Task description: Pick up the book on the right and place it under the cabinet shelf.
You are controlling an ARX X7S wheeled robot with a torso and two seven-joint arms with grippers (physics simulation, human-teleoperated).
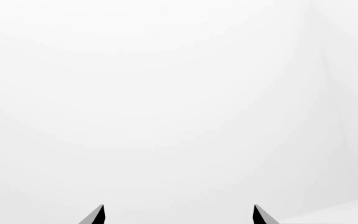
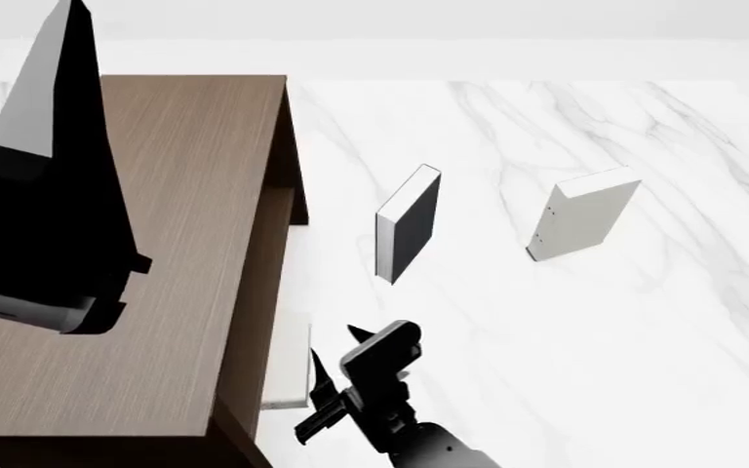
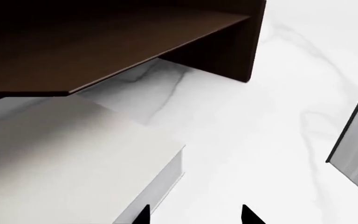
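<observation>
The right end effector (image 2: 335, 375) is open and holds nothing; in the right wrist view its two dark fingertips (image 3: 145, 215) stand apart with only marble between them. It hangs low over the white marble bench (image 2: 544, 341) and points toward the foot of the cabinet.

Just ahead of it, and touching its left fingertip, a pale book (image 3: 67, 158) lies flat on the bench. Its far part reaches beneath the dark brown shelf (image 3: 104, 42). Its near edge, with the page block showing, sticks out toward the end effector. Lying flat lets it fit the low gap under the board. This looks like the task's book, set down and let go, though not pushed fully in.

The cabinet (image 2: 179, 244) rises beside the end effector, a tall wood-grain box seen from above.

Farther out, a black book (image 2: 410, 226) stands upright on the bench. Beyond it, well apart, a second pale book (image 2: 583, 216) also stands upright. Neither is near any end effector.

The left end effector (image 1: 179, 215) is raised high above the cabinet, probably to keep out of the way. Its fingertips are spread and empty, facing a blank white wall.
</observation>
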